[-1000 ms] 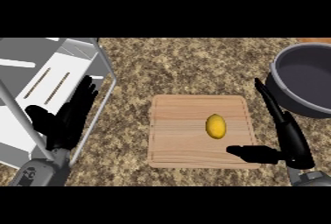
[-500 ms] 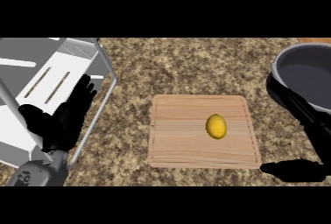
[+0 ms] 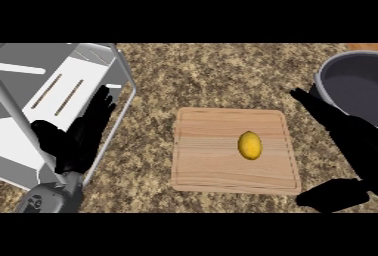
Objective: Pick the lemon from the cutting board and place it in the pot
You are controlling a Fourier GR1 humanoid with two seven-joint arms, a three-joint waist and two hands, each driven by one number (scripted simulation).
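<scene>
Sitting largest at the left is being seen a white rack with a grey metal frame, then the speckled granite counter (image 3: 221, 75). A grey round pot (image 3: 354, 85) is being cropped at the upper right edge. The pale wooden cutting board (image 3: 229, 155) is carrying the small yellow oval lemon (image 3: 250, 145), right of centre, untouched. Right hand (image 3: 347, 145) is being held just beside the board, fingers straight, thumb spread. Left hand (image 3: 77, 137) is resting open by the rack. Lemon is judged light, stiff, prone to rolling; taking it across the narrow middle is being advised.
</scene>
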